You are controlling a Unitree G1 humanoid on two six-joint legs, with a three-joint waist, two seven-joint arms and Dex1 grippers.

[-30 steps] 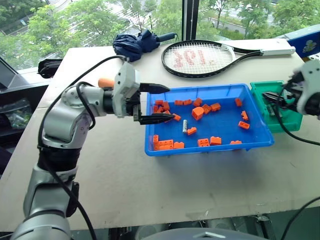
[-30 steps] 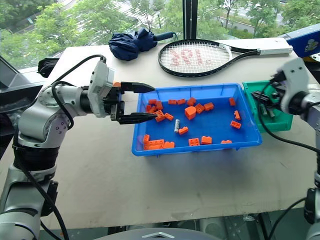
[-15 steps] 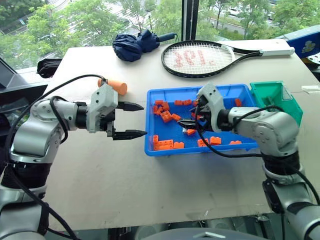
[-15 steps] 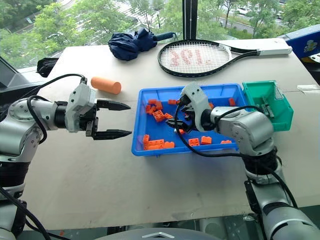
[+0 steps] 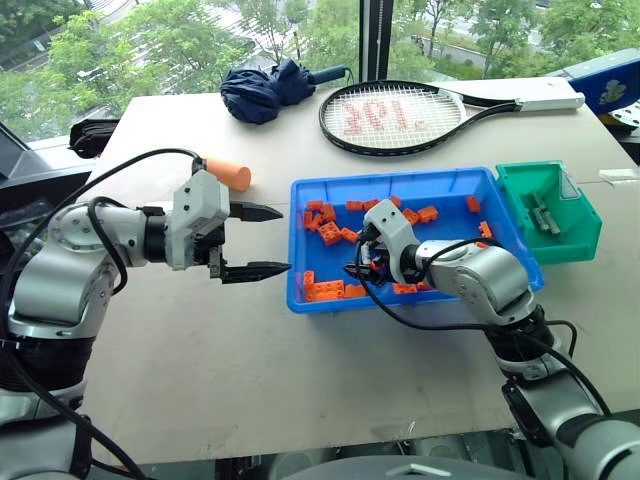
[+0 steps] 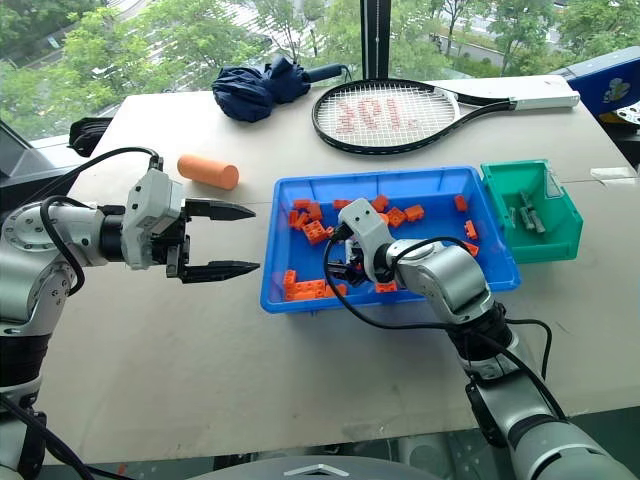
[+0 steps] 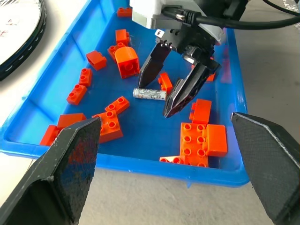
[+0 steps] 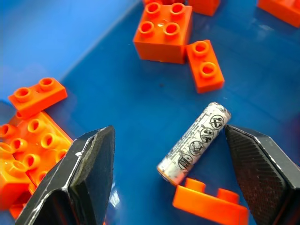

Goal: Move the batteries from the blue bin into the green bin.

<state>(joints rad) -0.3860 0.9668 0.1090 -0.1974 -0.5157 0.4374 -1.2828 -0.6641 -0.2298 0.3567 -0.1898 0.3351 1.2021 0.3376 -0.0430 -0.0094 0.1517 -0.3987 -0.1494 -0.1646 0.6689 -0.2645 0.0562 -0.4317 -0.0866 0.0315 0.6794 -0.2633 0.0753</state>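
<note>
Battery [image 8: 194,142] pickup from blue bin [image 5: 430,182]: right gripper [image 7: 169,90] jaws apart astride it, unclosed. Next: close, carry to green bin [image 5: 575,238]. Left gripper [image 5: 258,240] wide, empty.

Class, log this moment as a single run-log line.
right gripper: open, astride battery | blue bin: bricks, one battery | left gripper: open, beside bin

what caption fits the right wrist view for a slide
Open right gripper fingers straddling a battery among orange bricks in the blue bin.
</note>
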